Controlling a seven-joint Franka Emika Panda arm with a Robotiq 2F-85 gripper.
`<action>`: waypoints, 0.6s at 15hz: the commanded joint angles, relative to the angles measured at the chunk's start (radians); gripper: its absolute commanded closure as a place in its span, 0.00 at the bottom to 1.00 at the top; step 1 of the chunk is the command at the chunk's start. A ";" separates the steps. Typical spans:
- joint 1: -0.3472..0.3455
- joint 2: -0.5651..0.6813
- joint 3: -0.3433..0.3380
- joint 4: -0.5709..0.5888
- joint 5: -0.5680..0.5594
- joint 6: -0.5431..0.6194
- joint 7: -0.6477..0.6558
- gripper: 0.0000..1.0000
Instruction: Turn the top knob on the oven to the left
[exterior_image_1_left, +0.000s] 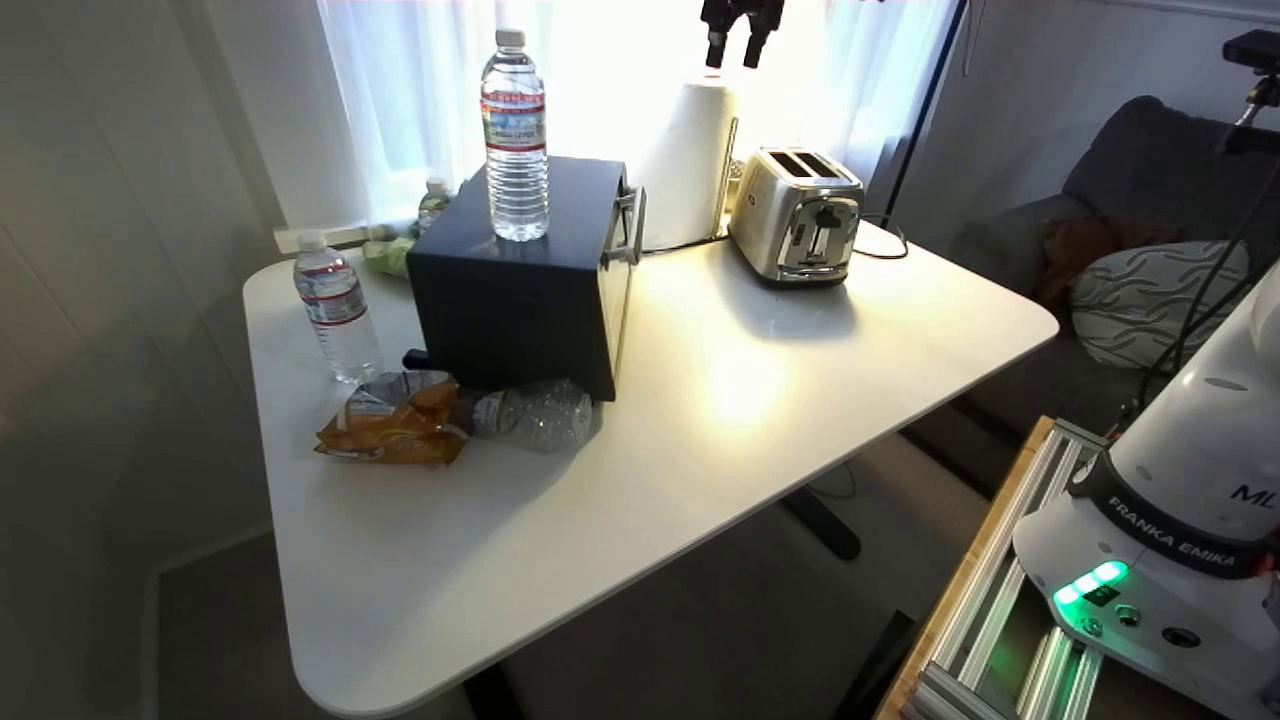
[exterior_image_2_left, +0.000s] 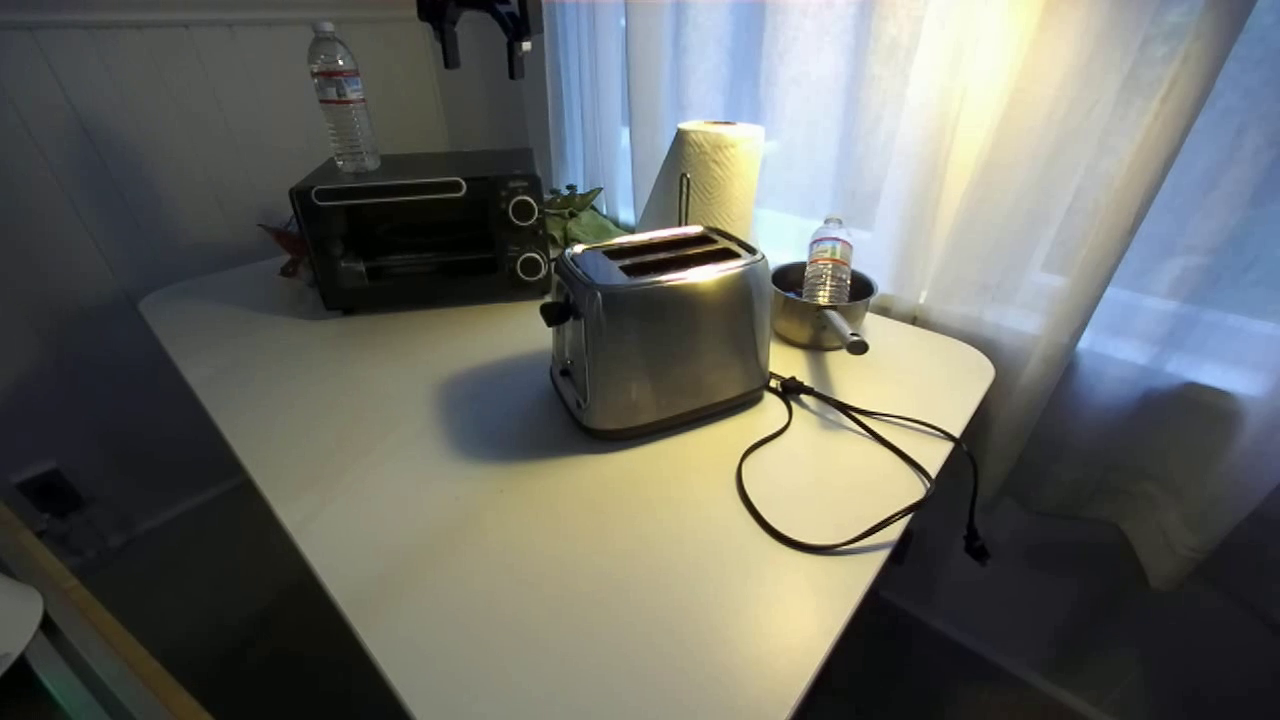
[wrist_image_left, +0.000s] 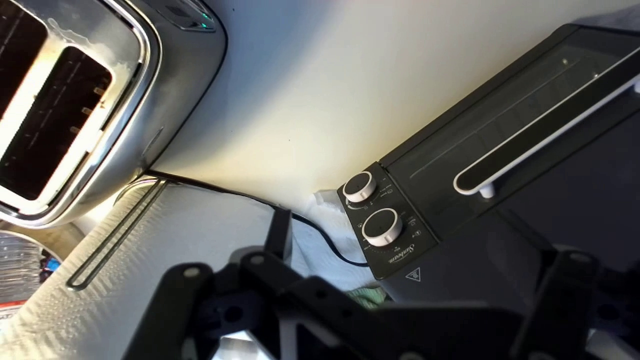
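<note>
The black oven (exterior_image_1_left: 500, 325) stands on the white table, with its front and knobs showing in an exterior view (exterior_image_2_left: 400, 285). Its top knob (exterior_image_2_left: 523, 210) is round with a light rim and sits above the lower knob (exterior_image_2_left: 531, 266). In the wrist view the top knob (wrist_image_left: 381, 227) is the one nearer the oven's top face, and the lower knob (wrist_image_left: 359, 187) is beyond it. My gripper (exterior_image_1_left: 733, 58) is open and empty, raised above the oven's height; it also shows in an exterior view (exterior_image_2_left: 483, 65). Its fingers (wrist_image_left: 400, 225) are spread and touch neither knob.
A water bottle (exterior_image_1_left: 517, 190) stands on the oven. The silver toaster (exterior_image_2_left: 670, 340), paper towel roll (exterior_image_2_left: 725, 180) and pot (exterior_image_2_left: 800, 325) with a bottle are nearby. A bottle (exterior_image_1_left: 340, 320), orange bag (exterior_image_1_left: 400, 425) and lying bottle (exterior_image_1_left: 545, 415) are beside the oven. A black cord (exterior_image_2_left: 750, 500) trails off the table.
</note>
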 joint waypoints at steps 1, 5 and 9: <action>0.015 -0.193 -0.016 -0.240 -0.010 0.106 -0.029 0.00; 0.029 -0.326 -0.015 -0.435 -0.010 0.176 0.035 0.00; 0.038 -0.296 -0.025 -0.426 -0.006 0.158 0.048 0.00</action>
